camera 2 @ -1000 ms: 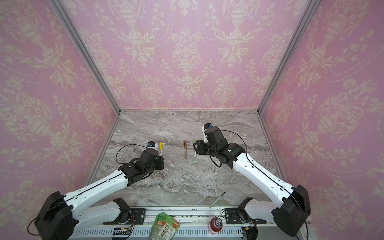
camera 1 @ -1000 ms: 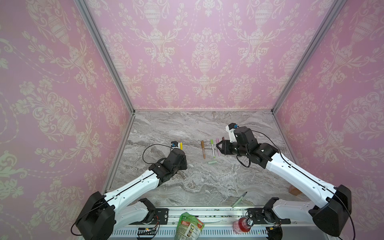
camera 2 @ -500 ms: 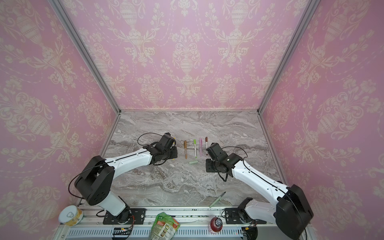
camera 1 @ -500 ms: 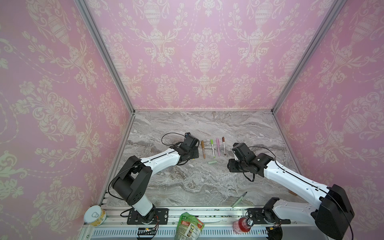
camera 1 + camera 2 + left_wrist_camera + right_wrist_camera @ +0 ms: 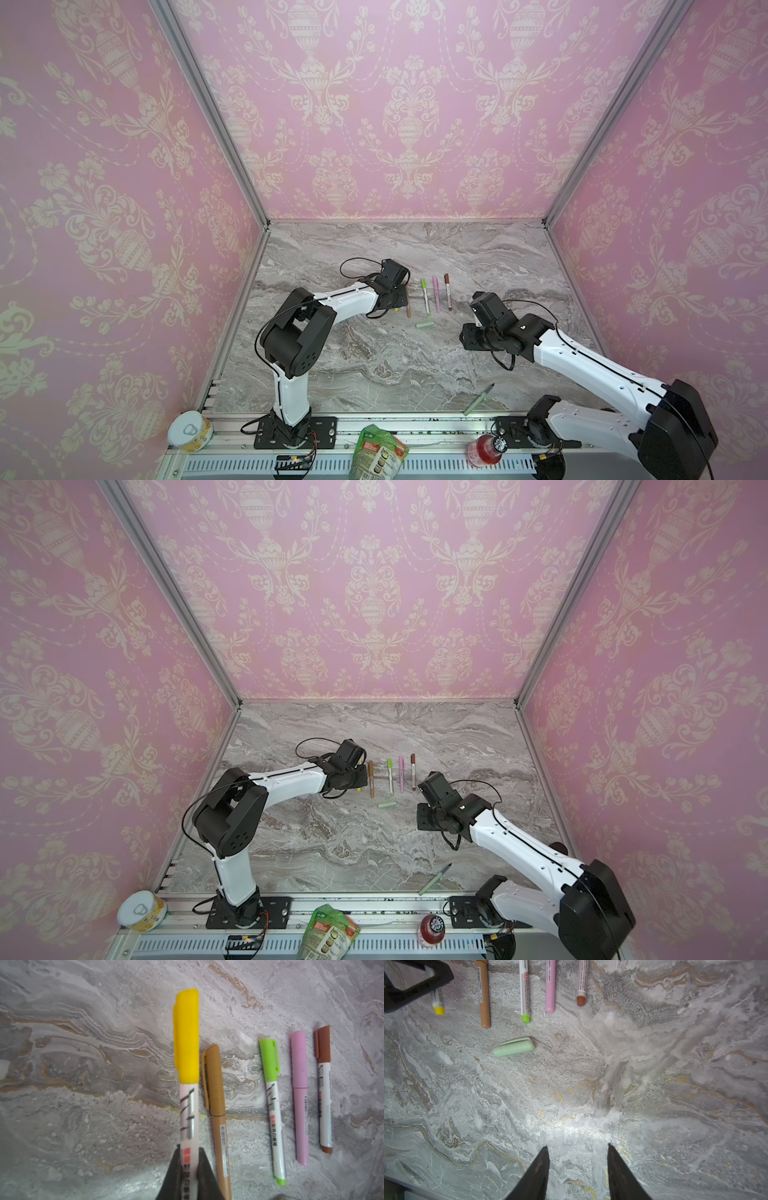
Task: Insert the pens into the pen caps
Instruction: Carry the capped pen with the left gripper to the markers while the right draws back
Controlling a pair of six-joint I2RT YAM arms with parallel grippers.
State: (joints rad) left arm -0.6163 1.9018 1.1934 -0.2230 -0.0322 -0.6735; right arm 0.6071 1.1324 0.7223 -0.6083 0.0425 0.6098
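Yellow-capped pen (image 5: 187, 1084) sits clamped in left pincer (image 5: 189, 1154), beside tan pen (image 5: 217, 1109).

On the table (image 5: 374, 365), a bit behind the middle, four pens (image 5: 436, 294) lie side by side in a row. The fifth pen (image 5: 188, 1105) is in my left gripper (image 5: 188, 1153), just left of the row, close beside the nearest one. The loose cap (image 5: 513, 1046) lies on the table just in front of the row. My right gripper (image 5: 577, 1149) is over the table, to the right of the cap. The last pen (image 5: 478, 399) lies alone, well apart, near the front edge on the right.
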